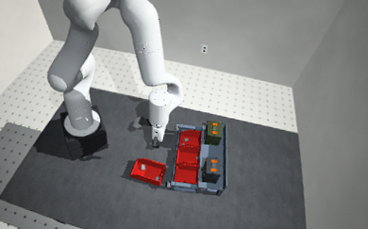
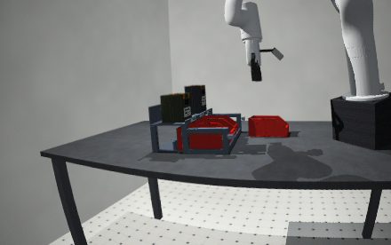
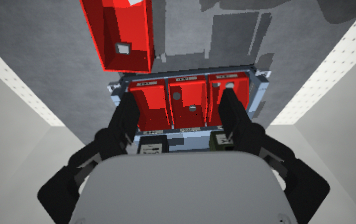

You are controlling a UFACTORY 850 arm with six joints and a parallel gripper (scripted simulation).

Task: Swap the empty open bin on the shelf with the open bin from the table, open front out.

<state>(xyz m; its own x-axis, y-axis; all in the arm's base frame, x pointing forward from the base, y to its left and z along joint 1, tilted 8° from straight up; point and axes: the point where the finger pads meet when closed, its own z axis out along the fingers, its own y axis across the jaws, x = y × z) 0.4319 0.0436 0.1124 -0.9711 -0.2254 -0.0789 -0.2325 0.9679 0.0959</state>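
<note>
The gripper (image 1: 155,143) (image 2: 256,80) (image 3: 179,95) is open with nothing between its fingers, high above the front of the shelf (image 1: 227,159) (image 2: 155,138) (image 3: 258,99). Three red bins stand side by side in the shelf. The end one (image 1: 186,175) (image 3: 151,107), nearest the table bin, looks empty. The middle bin (image 1: 187,155) (image 3: 188,117) and the other end bin (image 1: 190,137) (image 3: 242,95) hold small grey parts. The red table bin (image 1: 150,171) (image 2: 267,127) (image 3: 125,25) stands in front of the shelf with pale parts in it; the wrist view cuts it off.
A green box (image 1: 214,135) (image 2: 172,109) (image 3: 217,142) and a dark box (image 1: 212,172) (image 2: 195,98) (image 3: 153,145) stand on the shelf's upper board behind the bins. Frame posts and rails flank the bins. The table bin's end is close to a front corner of the shelf.
</note>
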